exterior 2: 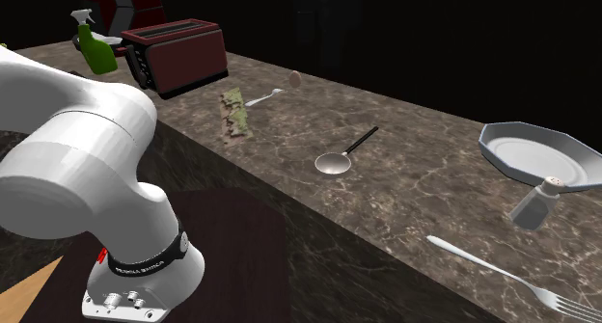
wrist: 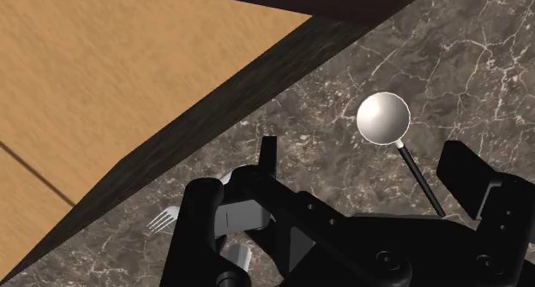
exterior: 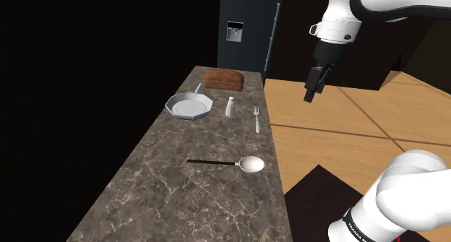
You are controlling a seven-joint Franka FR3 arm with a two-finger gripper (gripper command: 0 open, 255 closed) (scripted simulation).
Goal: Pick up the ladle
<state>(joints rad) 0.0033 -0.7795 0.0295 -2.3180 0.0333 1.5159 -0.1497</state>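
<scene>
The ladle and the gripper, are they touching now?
Apart. In the shoulder view the gripper hangs high beside the counter; the ladle lies on it.

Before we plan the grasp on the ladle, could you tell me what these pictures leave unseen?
Ladle: wrist view, handle's end hidden behind the gripper and its black body.
Fork: wrist view, the gripper covers all but its tines.
Pan: second exterior view, its handle is cut off by the right edge.
</scene>
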